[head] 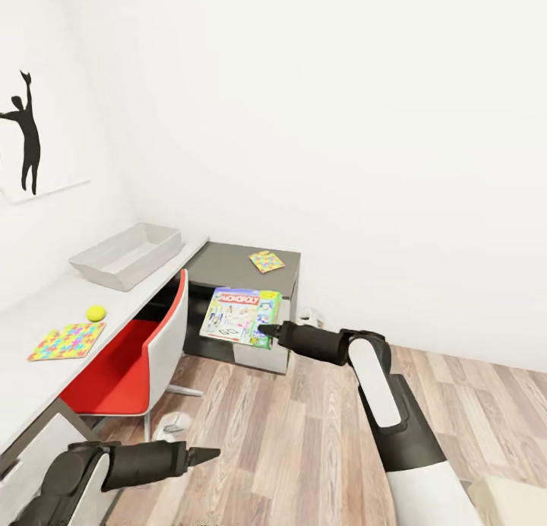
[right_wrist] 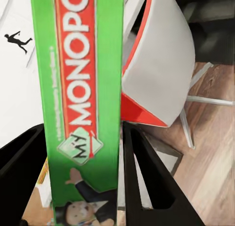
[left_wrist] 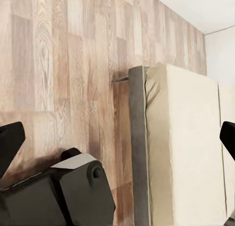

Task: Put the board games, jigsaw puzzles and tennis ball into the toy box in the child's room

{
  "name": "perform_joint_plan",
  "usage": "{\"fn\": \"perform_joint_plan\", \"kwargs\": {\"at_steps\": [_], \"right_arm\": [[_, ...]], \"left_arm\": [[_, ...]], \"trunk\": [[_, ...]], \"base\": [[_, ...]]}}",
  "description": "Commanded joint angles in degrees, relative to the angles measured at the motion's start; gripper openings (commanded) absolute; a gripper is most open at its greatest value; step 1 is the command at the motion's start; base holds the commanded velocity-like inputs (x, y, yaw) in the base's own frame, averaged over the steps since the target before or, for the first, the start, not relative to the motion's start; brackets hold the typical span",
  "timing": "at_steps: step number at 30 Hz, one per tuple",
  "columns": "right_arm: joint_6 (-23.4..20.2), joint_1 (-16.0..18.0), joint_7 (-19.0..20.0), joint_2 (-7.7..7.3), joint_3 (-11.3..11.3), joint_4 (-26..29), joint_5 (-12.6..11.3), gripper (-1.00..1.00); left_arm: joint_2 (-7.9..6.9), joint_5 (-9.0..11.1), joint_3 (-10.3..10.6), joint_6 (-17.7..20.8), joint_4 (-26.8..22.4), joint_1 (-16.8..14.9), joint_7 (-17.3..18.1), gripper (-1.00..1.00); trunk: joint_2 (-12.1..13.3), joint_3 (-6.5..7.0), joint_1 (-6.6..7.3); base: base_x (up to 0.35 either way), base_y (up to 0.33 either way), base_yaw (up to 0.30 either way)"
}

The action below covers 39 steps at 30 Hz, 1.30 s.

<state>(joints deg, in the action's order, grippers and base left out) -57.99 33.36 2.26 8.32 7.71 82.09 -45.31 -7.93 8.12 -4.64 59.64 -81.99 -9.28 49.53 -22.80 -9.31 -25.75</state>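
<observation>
Right claw (head: pixel 266 330) grips board game (head: pixel 241 315) edge.

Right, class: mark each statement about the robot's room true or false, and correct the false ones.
1. The right gripper holds a board game. True.
2. The tennis ball lies in the toy box. False: it lies on the table, beside a puzzle.
3. A puzzle lies on the grey cabinet. True.
4. The left gripper holds a puzzle. False: it holds nothing.
5. The chair seat is blue. False: red.
</observation>
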Motion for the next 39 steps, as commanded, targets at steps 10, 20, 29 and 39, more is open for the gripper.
{"fn": "perform_joint_plan", "kwargs": {"at_steps": [10, 20, 29, 39], "right_arm": [[-1.90, 12.70, -1.15, -0.74, -4.13, -3.81, -0.39, -1.00], [-1.95, 31.30, -2.95, -0.30, -4.21, -19.67, -0.48, -1.00], [-1.55, 44.11, -8.56, 0.00, -4.20, -31.28, -0.48, -1.00], [-1.23, 47.52, -11.94, 0.00, -4.03, -35.44, -0.41, -1.00]], "left_arm": [[-17.04, 0.80, -3.92, 0.36, 0.41, -17.90, 8.65, 1.00], [-35.37, 0.45, -3.94, 0.36, 10.97, -37.47, 18.85, 1.00], [-40.58, -3.78, -4.09, 0.36, 11.41, -38.90, 17.27, 1.00], [-36.90, -5.18, -5.51, -0.28, 15.63, -39.07, -17.70, 1.00]], "trunk": [[-0.12, -0.13, -0.03], [-0.12, -0.13, -0.03], [-0.12, -0.13, -0.03], [-0.12, -0.13, -0.03]], "base": [[0.000, 0.000, 0.204], [0.000, 0.000, 0.008], [0.000, 0.000, 0.000], [0.000, 0.000, 0.000]]}}
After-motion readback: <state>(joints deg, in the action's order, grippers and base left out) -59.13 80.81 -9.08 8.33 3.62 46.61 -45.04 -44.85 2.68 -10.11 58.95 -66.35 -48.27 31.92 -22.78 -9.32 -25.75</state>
